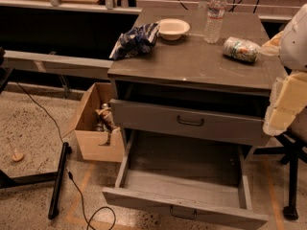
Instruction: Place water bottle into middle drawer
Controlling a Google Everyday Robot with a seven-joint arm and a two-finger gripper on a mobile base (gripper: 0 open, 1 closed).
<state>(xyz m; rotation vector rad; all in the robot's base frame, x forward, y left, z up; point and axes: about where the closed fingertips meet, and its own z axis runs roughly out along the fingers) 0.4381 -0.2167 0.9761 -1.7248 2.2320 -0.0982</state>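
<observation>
Camera view, 1 frame.

1. The water bottle (214, 16) stands upright at the rear of the cabinet top (192, 66), capped, right of centre. It is not held.
2. The middle drawer (182, 188) is pulled far out towards the camera. Its grey floor and low side walls are exposed, and the bow handle is on the front panel at the bottom edge of the frame.
3. The upper drawer (190, 121) is out only slightly. Its front panel overhangs the rear part of the middle drawer's floor.
4. The gripper (284, 107) hangs off the right side of the cabinet, higher than the cabinet top, well apart from the bottle. It is open. The white arm housing (297, 37) is above it at the right edge of the frame.
5. On the cabinet top there are 3 further items:
   - A white bowl (173, 28) sits left of the bottle.
   - A crumpled blue-and-white bag (136, 40) sits at the left edge.
   - A printed can (241, 49) lies on its side in front of the bottle and to its right, near the arm housing.
6. On the floor, an open cardboard box (93, 128) holding packaged goods sits beside the cabinet's left side. A black cable (76, 195) runs in front of it.
</observation>
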